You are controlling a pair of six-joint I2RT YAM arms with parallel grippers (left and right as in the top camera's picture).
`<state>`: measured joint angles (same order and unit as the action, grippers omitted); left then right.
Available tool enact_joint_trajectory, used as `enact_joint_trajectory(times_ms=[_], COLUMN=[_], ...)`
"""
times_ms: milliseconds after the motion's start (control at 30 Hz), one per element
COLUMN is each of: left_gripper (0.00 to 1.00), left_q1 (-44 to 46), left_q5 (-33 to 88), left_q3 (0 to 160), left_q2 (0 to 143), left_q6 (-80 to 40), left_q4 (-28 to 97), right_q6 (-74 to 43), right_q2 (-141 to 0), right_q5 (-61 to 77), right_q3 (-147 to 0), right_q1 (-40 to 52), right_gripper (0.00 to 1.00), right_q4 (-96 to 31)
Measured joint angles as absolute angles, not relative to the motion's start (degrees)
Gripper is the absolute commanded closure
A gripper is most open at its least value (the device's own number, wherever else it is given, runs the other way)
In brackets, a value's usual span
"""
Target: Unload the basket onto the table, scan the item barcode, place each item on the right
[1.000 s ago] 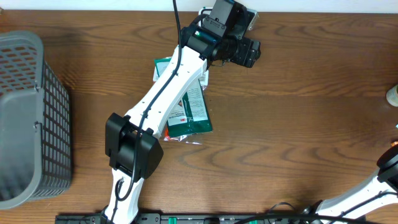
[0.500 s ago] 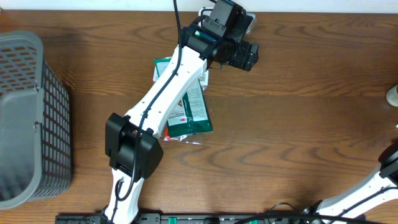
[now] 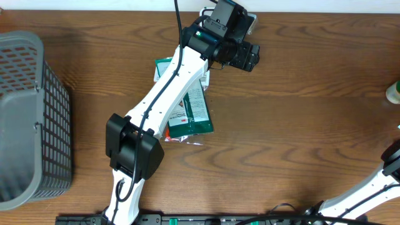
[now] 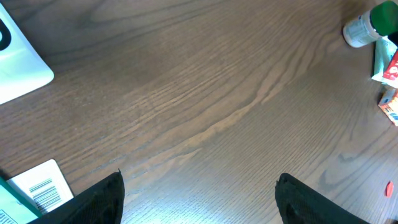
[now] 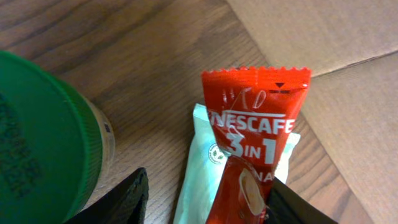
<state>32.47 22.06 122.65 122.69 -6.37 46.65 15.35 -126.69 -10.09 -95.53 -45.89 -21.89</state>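
Observation:
My right gripper (image 5: 208,186) is open, low over the table. Between its fingers lie a red Nescafe 3-in-1 sachet (image 5: 255,137) and, under it, a pale green sachet (image 5: 199,162). Neither sachet shows a barcode. Close on the left stands a green-capped bottle (image 5: 43,130), also seen at the overhead view's right edge (image 3: 394,92). My left gripper (image 4: 200,186) is open over bare wood at the far middle of the table (image 3: 249,55). A corner of the white scanner (image 4: 18,68) lies beside it, as does a white barcode label (image 4: 43,186).
A grey basket (image 3: 31,119) stands at the table's left end. Green packets (image 3: 194,112) lie under the left arm. Brown cardboard (image 5: 348,74) lies just right of the sachets. Only part of the right arm (image 3: 390,165) shows in the overhead view.
The right gripper's jaws have spread from shut to open. At the overhead view's right edge the bottle's green cap now shows. The right gripper has turned slightly.

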Motion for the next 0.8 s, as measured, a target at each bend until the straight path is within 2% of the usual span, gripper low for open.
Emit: enact_joint_trajectory(times_ms=[67,100,133,167,233,267,300,333,400,433,533,800], left_gripper=[0.23,0.22,0.22,0.22,0.22,0.22,0.22,0.22,0.22,0.22,0.22,0.22], left_q1=[32.5,32.5,32.5,32.5,32.5,32.5,32.5,32.5,32.5,32.5,32.5,32.5], left_q5=[22.0,22.0,22.0,22.0,22.0,22.0,22.0,22.0,22.0,22.0,22.0,22.0], left_q3=[122.7,122.7,122.7,122.7,122.7,122.7,122.7,122.7,122.7,122.7,122.7,122.7], left_q2=[122.7,122.7,122.7,122.7,122.7,122.7,122.7,122.7,122.7,122.7,122.7,122.7], left_q6=[-6.4,-6.4,-6.4,-6.4,-6.4,-6.4,-6.4,-6.4,-6.4,-6.4,-6.4,-6.4], left_q4=[46.7,46.7,46.7,46.7,46.7,46.7,46.7,46.7,46.7,46.7,46.7,46.8], right_q6=[15.2,15.3,15.4,15.6,15.2,14.9,14.2,13.6,13.4,13.1,12.0,11.6], right_q2=[-126.7,-126.7,-126.7,-126.7,-126.7,-126.7,-126.7,-126.7,-126.7,-126.7,-126.7,-126.7], right_q5=[-10.0,-10.0,-9.9,-9.8,-9.8,-9.8,-9.8,-9.8,-9.7,-9.7,-9.7,-9.6], right_q3=[-95.5,-95.5,-95.5,-95.5,-95.5,-95.5,-95.5,-95.5,-95.5,-95.5,-95.5,-94.5], right_q1=[-45.9,-45.9,-45.9,-45.9,-45.9,-45.9,-45.9,-45.9,-45.9,-45.9,-45.9,-45.9], right_gripper=[0.38,0.44,0.65,0.80,0.87,0.81,0.61,0.58,0.64,0.64,0.51,0.48], right_q4=[-22.3,-22.6,-22.8,-23.1,-23.9,-24.4,-24.9,-25.2,-25.6,-25.7,-26.9,-29.1])
